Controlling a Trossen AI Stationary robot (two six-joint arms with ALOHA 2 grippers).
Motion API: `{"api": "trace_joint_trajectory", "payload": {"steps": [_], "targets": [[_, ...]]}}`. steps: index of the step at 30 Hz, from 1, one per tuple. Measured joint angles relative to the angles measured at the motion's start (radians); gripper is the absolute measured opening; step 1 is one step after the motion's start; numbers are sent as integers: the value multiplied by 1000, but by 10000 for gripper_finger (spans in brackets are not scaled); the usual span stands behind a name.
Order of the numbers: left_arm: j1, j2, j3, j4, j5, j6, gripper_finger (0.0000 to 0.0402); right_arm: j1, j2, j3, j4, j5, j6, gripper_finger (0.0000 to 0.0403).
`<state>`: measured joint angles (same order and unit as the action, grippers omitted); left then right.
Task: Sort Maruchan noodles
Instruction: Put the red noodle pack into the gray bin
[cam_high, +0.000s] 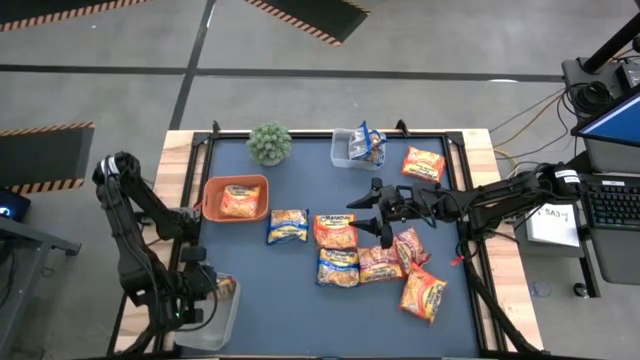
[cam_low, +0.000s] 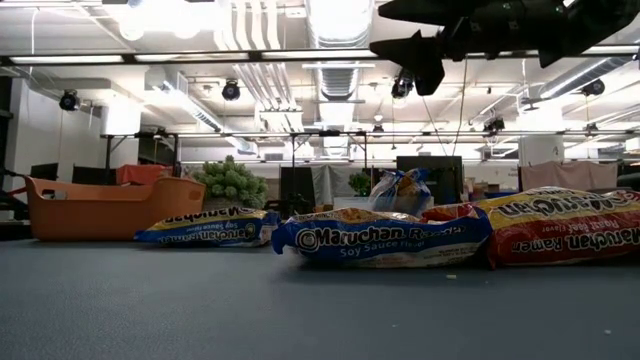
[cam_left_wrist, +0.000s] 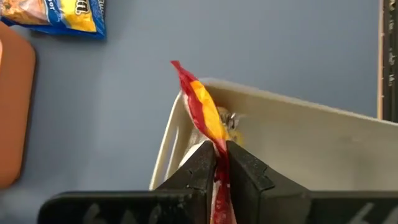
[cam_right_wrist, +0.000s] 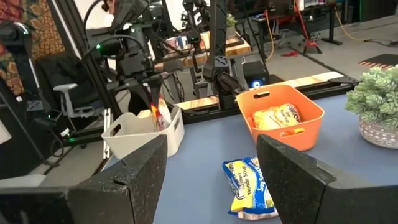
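Note:
My left gripper (cam_high: 215, 288) hangs over a white bin (cam_left_wrist: 292, 137) at the table's near left corner, shut on a dark red and yellow noodle packet (cam_left_wrist: 202, 102). My right gripper (cam_high: 362, 208) hovers level above the middle of the table, open with nothing between its fingers, pointing toward the left edge. Below it several Maruchan packets lie flat on the blue mat: a blue-and-yellow one (cam_high: 288, 226), an orange one (cam_high: 335, 230), a dark red one (cam_high: 380, 263). One orange-yellow packet (cam_high: 240, 201) lies in the orange tray (cam_high: 210, 190). My left gripper pinches the packet's upper edge (cam_left_wrist: 217, 140) between its two fingers, coming steeply from above. The packet stands edge-on and hangs below the fingers (cam_right_wrist: 153, 93). Its lower end (cam_right_wrist: 161, 121) dips inside the white bin's rim.
A clear tub (cam_high: 345, 150) with a blue packet stands at the far edge beside a potted plant (cam_high: 269, 142). Another orange packet (cam_high: 423, 163) lies far right and one (cam_high: 424, 295) near right. Bare mat stretches along the near edge between the bin and the packets.

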<state>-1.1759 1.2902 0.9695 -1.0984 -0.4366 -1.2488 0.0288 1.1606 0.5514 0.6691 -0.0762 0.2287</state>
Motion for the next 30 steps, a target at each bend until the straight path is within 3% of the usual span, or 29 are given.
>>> {"api": "trace_joint_trajectory", "payload": {"steps": [10, 20, 30], "targets": [[-19, 13, 0, -81, 79, -28, 38, 0, 0, 0, 1, 0, 0, 238], [-19, 12, 13, -100, 80, -30, 39, 0, 0, 0, 1, 0, 0, 238], [-17, 12, 89, -211, 62, -136, 39, 0, 1, 0, -6, 0, 9, 238]]}}
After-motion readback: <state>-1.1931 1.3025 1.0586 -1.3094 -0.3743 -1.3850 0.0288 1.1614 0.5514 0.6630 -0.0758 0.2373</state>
